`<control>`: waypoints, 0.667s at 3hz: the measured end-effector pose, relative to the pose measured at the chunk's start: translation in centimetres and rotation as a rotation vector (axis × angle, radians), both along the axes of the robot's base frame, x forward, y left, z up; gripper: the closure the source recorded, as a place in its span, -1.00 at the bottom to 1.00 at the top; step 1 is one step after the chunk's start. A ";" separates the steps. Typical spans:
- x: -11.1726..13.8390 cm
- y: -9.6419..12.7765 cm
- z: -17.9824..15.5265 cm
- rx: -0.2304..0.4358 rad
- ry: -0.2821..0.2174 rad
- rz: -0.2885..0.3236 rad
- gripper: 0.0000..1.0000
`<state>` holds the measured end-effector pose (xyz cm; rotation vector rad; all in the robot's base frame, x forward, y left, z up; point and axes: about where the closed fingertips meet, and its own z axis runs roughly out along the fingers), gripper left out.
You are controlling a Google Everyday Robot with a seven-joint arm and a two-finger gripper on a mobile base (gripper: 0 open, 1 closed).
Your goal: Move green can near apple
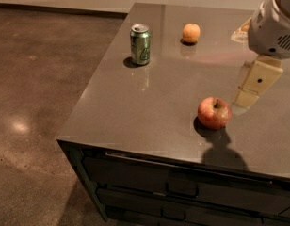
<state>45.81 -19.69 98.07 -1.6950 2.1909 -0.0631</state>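
Shiny green metal drink can (140, 44): upright near the far left edge of the grey counter (149, 107), not yet grasped. Round red apple (213, 112): well apart, toward the near right. Your gripper (248, 95) hangs beside the apple, clear of the can; its jaws stand wide open. By my reckoning the whole move is left to do.

a dark, glossy counter (149, 107) carries three things. the green can (140, 44) stands upright near its far left edge. an orange fruit (191, 33) lies to the can's right, a little farther back. the apple (214, 112) sits toward the near right, well apart from both. the end effector (254, 84) hangs just right of the apple.
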 end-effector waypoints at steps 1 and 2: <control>5.8 5.6 0.9 0.087 -0.038 -0.007 -1.00; 10.1 9.7 1.1 0.148 -0.053 -0.050 -1.00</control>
